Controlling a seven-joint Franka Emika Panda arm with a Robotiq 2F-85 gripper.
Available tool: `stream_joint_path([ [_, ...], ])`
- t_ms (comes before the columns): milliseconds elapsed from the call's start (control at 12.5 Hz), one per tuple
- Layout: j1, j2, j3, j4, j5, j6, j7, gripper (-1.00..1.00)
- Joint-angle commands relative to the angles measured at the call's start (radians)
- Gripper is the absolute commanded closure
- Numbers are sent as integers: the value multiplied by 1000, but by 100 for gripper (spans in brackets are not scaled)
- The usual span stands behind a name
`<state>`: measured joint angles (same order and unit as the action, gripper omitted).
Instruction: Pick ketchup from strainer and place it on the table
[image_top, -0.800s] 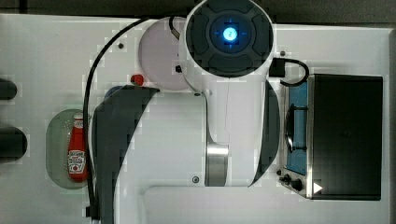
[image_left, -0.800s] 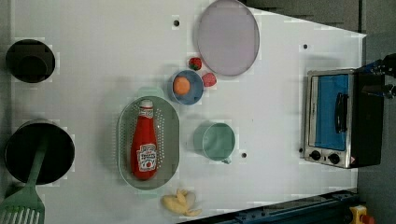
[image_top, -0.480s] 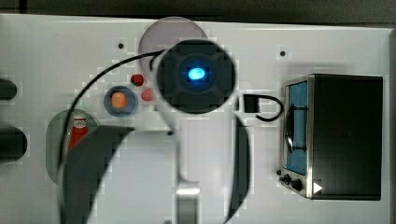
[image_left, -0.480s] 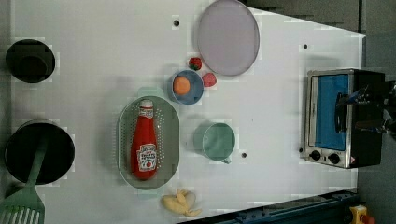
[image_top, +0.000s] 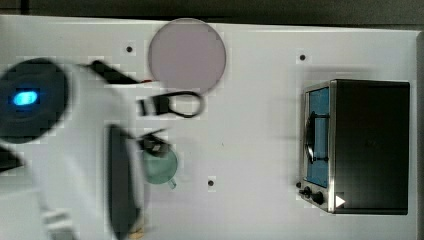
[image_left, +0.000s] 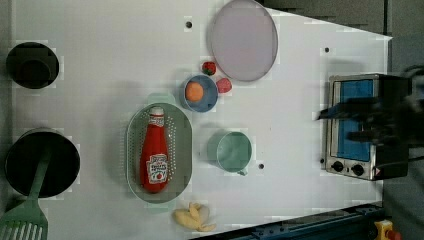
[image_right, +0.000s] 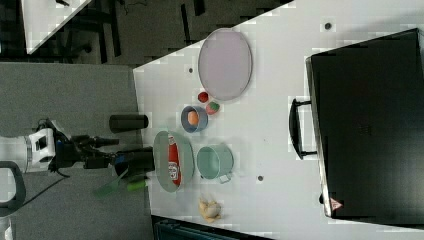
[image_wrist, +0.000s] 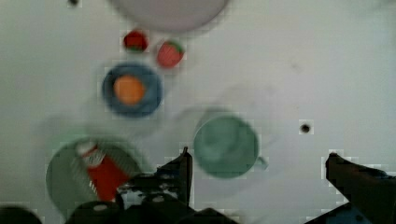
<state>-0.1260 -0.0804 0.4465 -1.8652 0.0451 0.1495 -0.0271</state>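
The ketchup (image_left: 154, 155), a red bottle with a white cap, lies lengthwise in the pale green strainer (image_left: 134, 150) on the white table (image_left: 100, 60). The ketchup (image_right: 173, 161) in the strainer (image_right: 161, 147) shows again in the right view. There my gripper (image_right: 111, 151) stands well apart from them, at the right view's left. In the wrist view the gripper (image_wrist: 261, 170) is open, its fingertips (image_wrist: 184, 165) wide apart with nothing between them. The ketchup (image_wrist: 106, 171) and strainer (image_wrist: 60, 175) lie off to one side of it. In the left view the blurred gripper (image_left: 342, 122) shows in front of the toaster oven.
A green mug (image_left: 231, 151) stands beside the strainer. A blue bowl (image_left: 199, 93) holds an orange ball, with two strawberries (image_left: 209, 67) and a grey plate (image_left: 244, 40) nearby. A toaster oven (image_top: 360, 145) is at the top view's right. Black pots (image_left: 32, 65), a spatula (image_left: 22, 222) and a yellow item (image_left: 192, 217) edge the table.
The arm has swept toward the top view's left and now hides the strainer there. In the left view the gripper came in front of the toaster oven. The ketchup has not moved.
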Motion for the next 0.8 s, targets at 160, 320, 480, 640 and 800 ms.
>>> stream_joint_path([
  [160, 39, 65, 185, -19, 12, 55, 34, -100],
  [320, 41, 101, 272, -55, 12, 114, 34, -100],
  [480, 44, 139, 338, -116, 10, 210, 35, -100],
  [640, 46, 172, 376, -200, 4, 361, 41, -100],
  [800, 50, 204, 382, -293, 3, 544, 46, -100],
])
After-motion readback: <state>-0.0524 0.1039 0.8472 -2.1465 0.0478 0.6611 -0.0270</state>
